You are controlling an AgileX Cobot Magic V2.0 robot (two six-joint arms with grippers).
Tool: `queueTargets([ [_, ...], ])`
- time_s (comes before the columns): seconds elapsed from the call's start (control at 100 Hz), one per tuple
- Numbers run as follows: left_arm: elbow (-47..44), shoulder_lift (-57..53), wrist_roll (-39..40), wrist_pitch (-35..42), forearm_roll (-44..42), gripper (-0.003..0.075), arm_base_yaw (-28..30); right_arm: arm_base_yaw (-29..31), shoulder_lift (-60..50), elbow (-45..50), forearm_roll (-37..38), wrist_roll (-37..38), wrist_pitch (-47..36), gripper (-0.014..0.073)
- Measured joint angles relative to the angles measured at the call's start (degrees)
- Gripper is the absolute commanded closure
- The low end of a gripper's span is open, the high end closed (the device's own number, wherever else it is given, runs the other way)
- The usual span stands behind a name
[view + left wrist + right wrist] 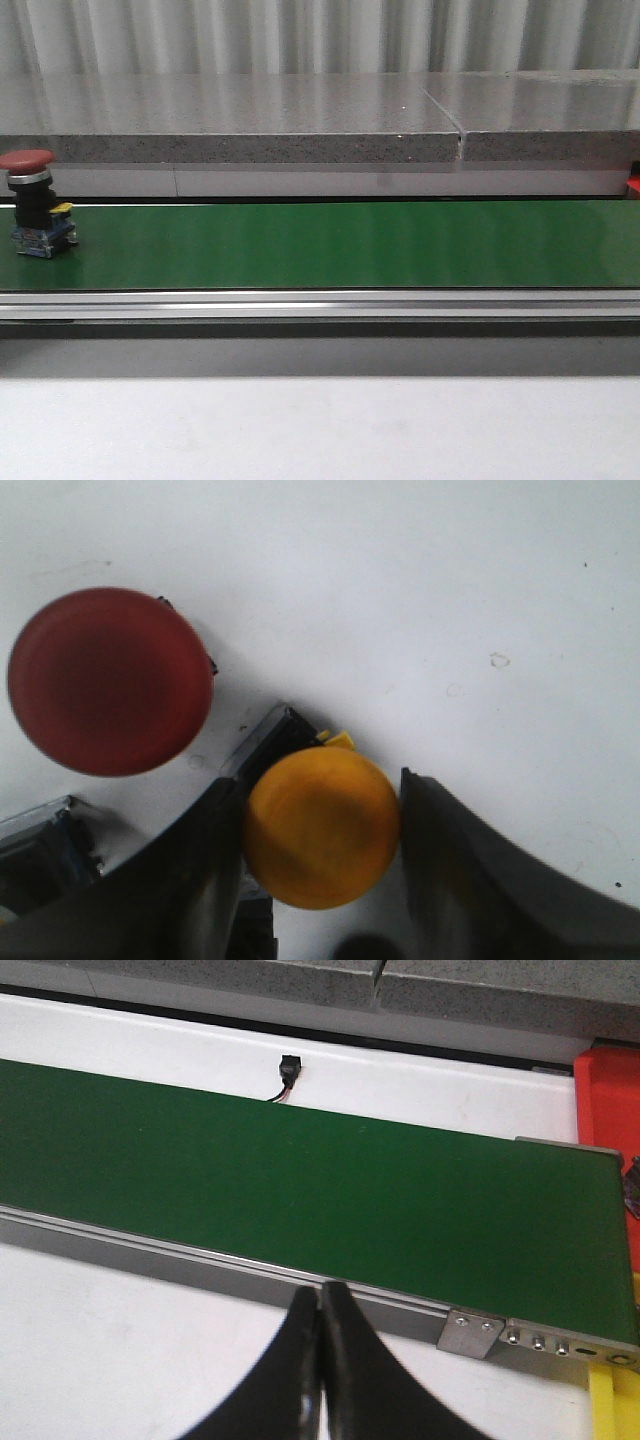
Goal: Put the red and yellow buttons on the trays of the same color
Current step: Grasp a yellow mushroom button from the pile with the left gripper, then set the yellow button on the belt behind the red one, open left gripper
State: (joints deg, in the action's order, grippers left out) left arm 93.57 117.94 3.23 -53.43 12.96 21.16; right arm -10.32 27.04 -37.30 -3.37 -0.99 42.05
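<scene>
Across the middle of the front view runs the long green belt [340, 245], with a silver rail [320, 304] along its near edge, a grey stone ledge [230, 125] behind it and pale table [320, 430] in front. At the far left of that belt stands a red button [30, 190], upright, mushroom cap on top of a black body with a blue and yellow base. Neither arm shows up in this view.

From the right wrist camera you get the end of the belt, with a bit of red tray [610, 1100] past it and a strip of something yellow [612, 1405] at the frame's corner, too little of it to say what it is. The right gripper [320, 1360] hangs over the white table just short of the rail, fingers pressed together with nothing between them.

Over on the left wrist camera, the left gripper [320, 830] is clamped on a yellow button [320, 828], one dark finger touching each side of its cap. A second red button [110, 682] sits just beside it on the white surface, not touching. Some small metal part [40, 830] pokes in at the edge, can't tell what.
</scene>
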Motion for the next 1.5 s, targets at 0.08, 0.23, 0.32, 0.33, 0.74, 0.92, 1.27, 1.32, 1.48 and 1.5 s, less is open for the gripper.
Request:
queueTargets([
  [0.08,0.0,-0.4,-0.6,0.0,0.0,0.0431,0.0,0.0,0.0,0.0,0.0,0.0,0.0,0.0700],
  [0.23,0.0,-3.3,-2.7,-0.1,0.0,0.0431,0.0,0.0,0.0,0.0,0.0,0.0,0.0,0.0700],
  [0.32,-0.1,-6.2,-3.7,-0.4,0.0,0.0431,0.0,0.0,0.0,0.0,0.0,0.0,0.0,0.0700],
  [0.33,-0.1,-6.7,-3.8,-0.4,0.0,0.0431,0.0,0.0,0.0,0.0,0.0,0.0,0.0,0.0700],
  [0.74,-16.0,-24.1,-5.7,4.3,0.0,0.0482,-3.0,0.0,0.0,0.0,0.0,-0.1,0.0,0.0700],
  [0.92,-23.1,-29.0,-5.9,5.4,0.0,0.0482,-5.8,0.0,0.0,0.0,0.0,-0.1,0.0,0.0700],
  [1.27,-28.2,-29.7,-5.9,6.7,0.4,0.0463,-9.6,0.0,0.0,0.0,0.0,-0.1,0.0,0.0700],
  [1.32,-28.2,-29.7,-5.9,6.8,0.9,0.0420,-9.8,0.0,0.0,0.0,0.0,-0.1,0.0,0.0700],
  [1.48,-28.3,-29.7,-6.0,7.3,1.6,0.0193,-9.8,0.0,0.0,0.0,0.0,-0.1,0.0,0.0700],
  [1.5,-28.3,-29.7,-6.0,7.4,1.6,0.0177,-9.8,0.0,0.0,0.0,0.0,-0.1,0.0,0.0700],
])
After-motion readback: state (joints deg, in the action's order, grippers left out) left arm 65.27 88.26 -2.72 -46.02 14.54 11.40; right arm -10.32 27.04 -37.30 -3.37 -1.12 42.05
